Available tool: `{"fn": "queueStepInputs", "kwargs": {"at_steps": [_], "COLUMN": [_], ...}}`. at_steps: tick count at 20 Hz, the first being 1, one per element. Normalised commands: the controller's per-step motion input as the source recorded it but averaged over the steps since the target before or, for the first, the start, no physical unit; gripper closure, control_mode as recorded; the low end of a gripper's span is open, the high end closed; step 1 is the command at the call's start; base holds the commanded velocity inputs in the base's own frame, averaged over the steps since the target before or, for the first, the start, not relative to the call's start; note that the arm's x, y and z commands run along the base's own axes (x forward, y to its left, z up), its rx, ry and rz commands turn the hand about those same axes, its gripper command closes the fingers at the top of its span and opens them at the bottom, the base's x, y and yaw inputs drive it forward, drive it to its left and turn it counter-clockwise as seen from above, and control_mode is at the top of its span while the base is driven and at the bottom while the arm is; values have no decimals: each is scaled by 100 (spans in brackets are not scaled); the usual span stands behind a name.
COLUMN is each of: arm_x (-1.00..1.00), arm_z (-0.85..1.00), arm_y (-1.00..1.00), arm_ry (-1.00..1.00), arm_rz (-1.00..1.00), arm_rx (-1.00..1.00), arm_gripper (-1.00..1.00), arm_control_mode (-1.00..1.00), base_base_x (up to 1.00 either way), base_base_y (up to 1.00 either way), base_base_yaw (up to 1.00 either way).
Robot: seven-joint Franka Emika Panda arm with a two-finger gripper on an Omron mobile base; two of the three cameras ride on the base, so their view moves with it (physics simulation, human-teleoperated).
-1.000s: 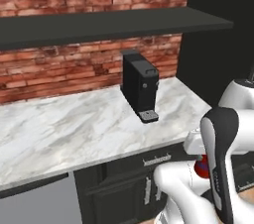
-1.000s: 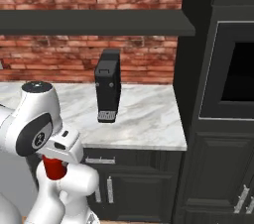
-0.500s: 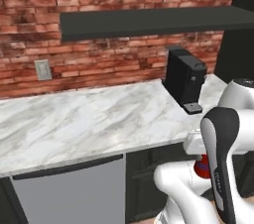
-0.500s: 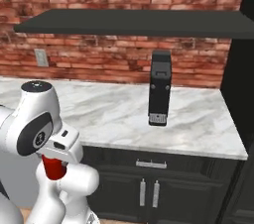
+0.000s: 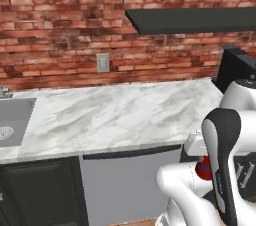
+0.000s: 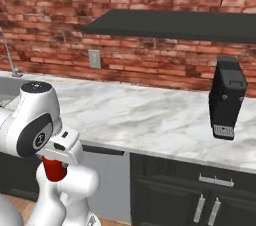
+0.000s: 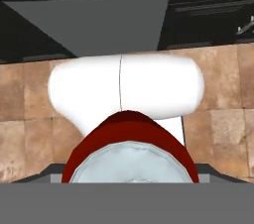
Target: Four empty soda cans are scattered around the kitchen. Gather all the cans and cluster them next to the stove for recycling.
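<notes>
Red soda can [image 7: 130, 153]: lower part cut off by the bottom band of the hand view; only a red sliver visible under the white wrist in the left base view [image 5: 202, 169], the rest hidden by the arm.
Gripper [image 6: 55, 166]: fingers hidden behind the can and hand housing; jaw stance not readable.
Coffee machine [image 5: 235, 70]: cropped at the right edge, lower half hidden by the arm.
Sink [image 5: 15, 120]: cropped at the left edge.
Shelf [image 6: 175, 25]: right end out of frame.
Faucet [image 6: 7, 55]: top cropped at the left.

A kitchen — marble counter [image 5: 115, 115], sink [image 5: 12, 120], dark cabinets [image 6: 195, 195], coffee machine [image 6: 226, 97].
</notes>
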Motion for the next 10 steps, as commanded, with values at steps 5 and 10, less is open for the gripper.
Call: {"fn": "queueStepInputs", "kwargs": {"at_steps": [5,10], "arm_x": [0,0], "arm_z": [0,0], "arm_y": [0,0], "arm_ry": [0,0], "arm_rz": [0,0], "arm_rx": [0,0], "arm_gripper": [100,100], "arm_control_mode": [100,100], "base_base_x": [-27,-21], "base_base_y": [87,80], "base_base_yaw": [26,28]}}
